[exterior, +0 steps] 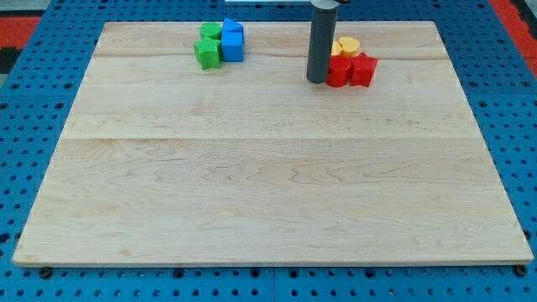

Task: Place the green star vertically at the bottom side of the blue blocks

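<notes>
My tip (pixel 317 80) touches the red blocks (pixel 351 70); the green star (pixel 207 53) sits beside the blue blocks (pixel 232 40) near the table's (pixel 268 193) top edge; I have no claw.

Near the board's (pixel 277 168) top edge, left of centre, you see the green star (pixel 207 53) touching the blue blocks (pixel 232 41) on their left, a second green block (pixel 211 32) just above it. Your arm's tip (pixel 317 80) rests right of centre, against the left side of the red blocks (pixel 351 70), with yellow blocks (pixel 346 46) just behind.
</notes>
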`<action>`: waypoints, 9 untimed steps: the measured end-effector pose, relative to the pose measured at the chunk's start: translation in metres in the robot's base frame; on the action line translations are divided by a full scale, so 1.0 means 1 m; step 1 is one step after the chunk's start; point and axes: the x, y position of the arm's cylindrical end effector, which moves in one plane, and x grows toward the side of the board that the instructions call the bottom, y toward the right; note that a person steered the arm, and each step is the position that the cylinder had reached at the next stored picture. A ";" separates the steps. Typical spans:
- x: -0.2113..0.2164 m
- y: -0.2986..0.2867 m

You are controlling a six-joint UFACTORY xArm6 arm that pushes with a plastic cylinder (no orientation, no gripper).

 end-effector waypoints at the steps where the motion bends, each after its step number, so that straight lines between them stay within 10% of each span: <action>1: 0.000 -0.001; 4: -0.021 -0.038; 7: -0.006 -0.240; 9: -0.124 -0.251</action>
